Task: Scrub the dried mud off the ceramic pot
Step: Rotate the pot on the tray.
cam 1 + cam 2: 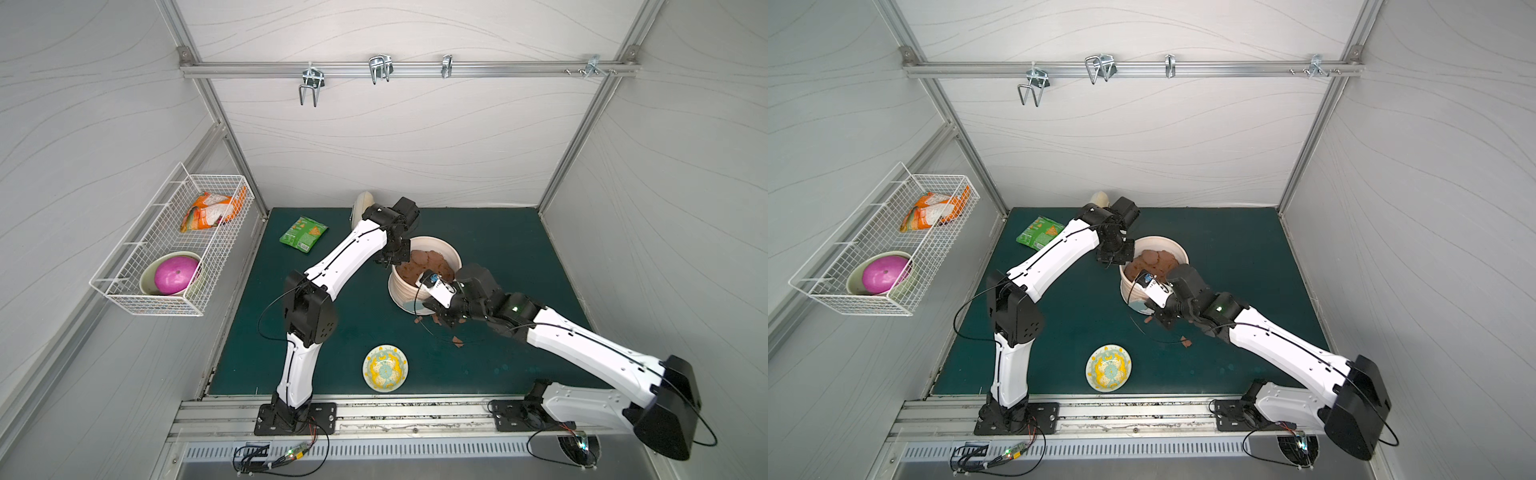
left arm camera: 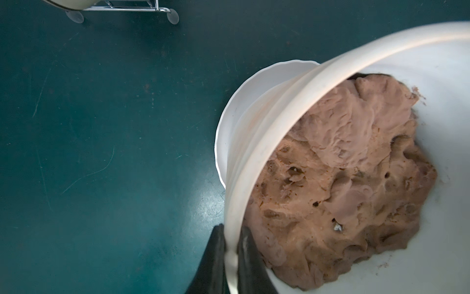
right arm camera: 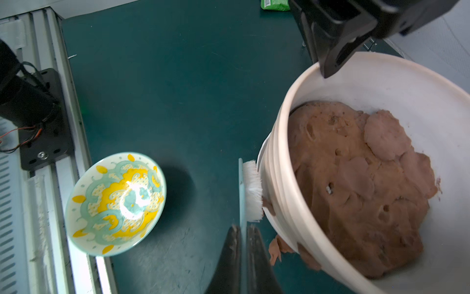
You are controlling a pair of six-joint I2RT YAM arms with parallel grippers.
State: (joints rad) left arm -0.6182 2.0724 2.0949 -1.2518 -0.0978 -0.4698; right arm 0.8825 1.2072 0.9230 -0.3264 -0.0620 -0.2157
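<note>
**Green tabletop (image 1: 498, 257): pot (image 1: 400, 289) held, brush (image 3: 251, 191) applied**

The pot stands mid-tabletop. The left hand (image 2: 231, 229) pinches its rim. The right hand (image 3: 243, 230) grips the brush, bristles against the outer wall beside mud (image 3: 269, 205) patches. Green packet (image 1: 303, 235) print illegible. Both wrist views cut the pot off at the frame edge.

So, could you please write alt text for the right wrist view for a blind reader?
The right gripper holds a brush, its white bristles pressed against the ribbed outer wall of the ceramic pot beside patches of dried mud. The left gripper pinches the pot's rim; brown soil fills the pot, and a yellow-patterned dish sits on the mat.
</note>
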